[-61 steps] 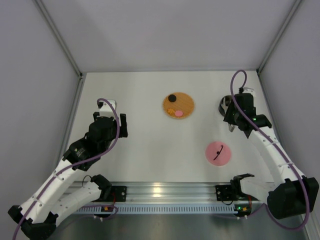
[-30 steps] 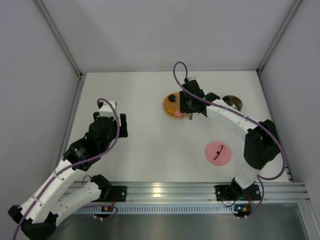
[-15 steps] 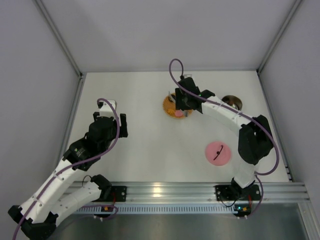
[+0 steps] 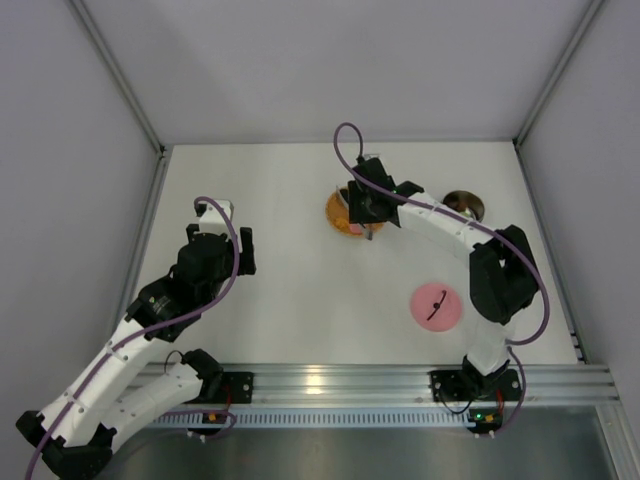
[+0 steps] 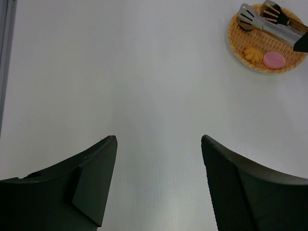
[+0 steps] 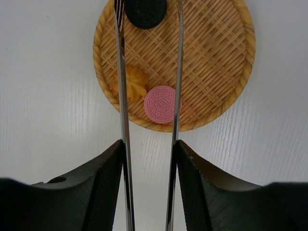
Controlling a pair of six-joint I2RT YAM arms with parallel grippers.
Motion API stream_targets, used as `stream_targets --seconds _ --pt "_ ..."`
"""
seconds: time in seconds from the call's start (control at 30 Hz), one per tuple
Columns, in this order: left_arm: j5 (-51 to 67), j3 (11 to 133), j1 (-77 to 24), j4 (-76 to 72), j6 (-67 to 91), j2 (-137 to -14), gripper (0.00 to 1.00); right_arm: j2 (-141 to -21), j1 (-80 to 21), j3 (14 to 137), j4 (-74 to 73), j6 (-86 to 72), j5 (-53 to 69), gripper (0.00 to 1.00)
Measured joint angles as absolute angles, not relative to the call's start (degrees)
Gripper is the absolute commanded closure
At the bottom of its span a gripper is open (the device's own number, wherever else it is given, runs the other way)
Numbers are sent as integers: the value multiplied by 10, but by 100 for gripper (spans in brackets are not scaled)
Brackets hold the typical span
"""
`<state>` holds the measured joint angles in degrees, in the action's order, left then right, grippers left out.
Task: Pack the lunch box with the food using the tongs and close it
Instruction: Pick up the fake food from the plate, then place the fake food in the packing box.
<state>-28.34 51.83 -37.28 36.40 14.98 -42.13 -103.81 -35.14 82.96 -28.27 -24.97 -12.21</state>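
My right gripper [image 6: 148, 143] is shut on the tongs [image 6: 122, 96], whose two thin steel arms run forward between its fingers. The tong tips stand apart on either side of a dark round cookie [image 6: 146, 10] at the far edge of the woven mat [image 6: 216, 57]. A yellow-orange piece [image 6: 134, 83] and a pink cookie [image 6: 161, 103] lie on the mat between the arms. The steel lunch box [image 4: 466, 205] stands right of the mat with no lid on it. My left gripper [image 5: 159, 139] is open and holds nothing, over bare table at the left.
The pink lid [image 4: 437, 305] with its dark strap lies flat on the table near the front right. Grey walls close in the table on three sides. The mat [image 5: 236, 38] shows at the upper right of the left wrist view.
My right arm swung left from the lunch box to the mat with the tongs, then crept slightly farther over it. The left arm has not moved.
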Motion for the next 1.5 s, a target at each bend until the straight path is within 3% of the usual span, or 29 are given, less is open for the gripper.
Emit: stream_targets --seconds 0.4,0.73,1.13,1.5 --pt "-283 518 -373 364 150 -421 24 -1048 -351 830 -280 -253 -117 69" --pt "-283 518 -373 364 150 -421 24 -1007 -352 827 -290 -252 -142 71" --pt "-283 518 -373 364 150 -421 24 -810 -329 726 -308 -251 -188 70" --pt "-283 518 -373 364 150 -421 24 -592 -161 558 -358 -250 -198 69"
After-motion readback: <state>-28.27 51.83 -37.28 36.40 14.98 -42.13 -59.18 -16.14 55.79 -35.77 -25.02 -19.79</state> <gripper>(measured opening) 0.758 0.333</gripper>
